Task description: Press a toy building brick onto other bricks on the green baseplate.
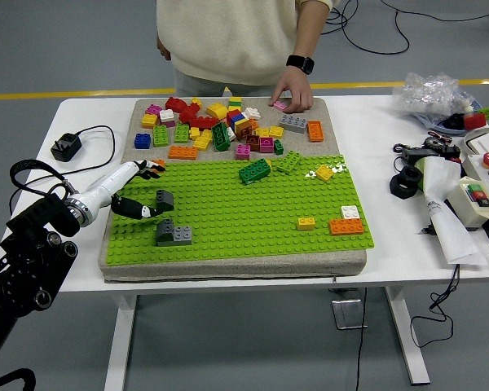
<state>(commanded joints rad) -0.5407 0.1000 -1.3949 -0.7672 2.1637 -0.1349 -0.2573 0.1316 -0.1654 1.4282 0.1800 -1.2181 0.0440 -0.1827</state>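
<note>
The green baseplate (253, 216) lies on a grey mat. A dark grey brick (165, 199) stands on its left part, and a grey-and-dark stacked pair (173, 235) sits just below it. My left hand (143, 189), white with black fingertips, reaches in from the left. Its fingers (151, 167) are spread over an orange brick at the baseplate's top-left edge, and its thumb (138, 210) lies just left of the dark grey brick. It holds nothing. A person's hand (293, 94) rests on a pink brick (278, 105) at the far side.
A pile of loose coloured bricks (220, 122) covers the mat behind the baseplate. Green bricks (255, 170), a yellow brick (306, 223) and an orange brick (346, 226) sit on the plate. A charger and cable (65, 147) lie at left; tools and control boxes (473, 191) lie at right.
</note>
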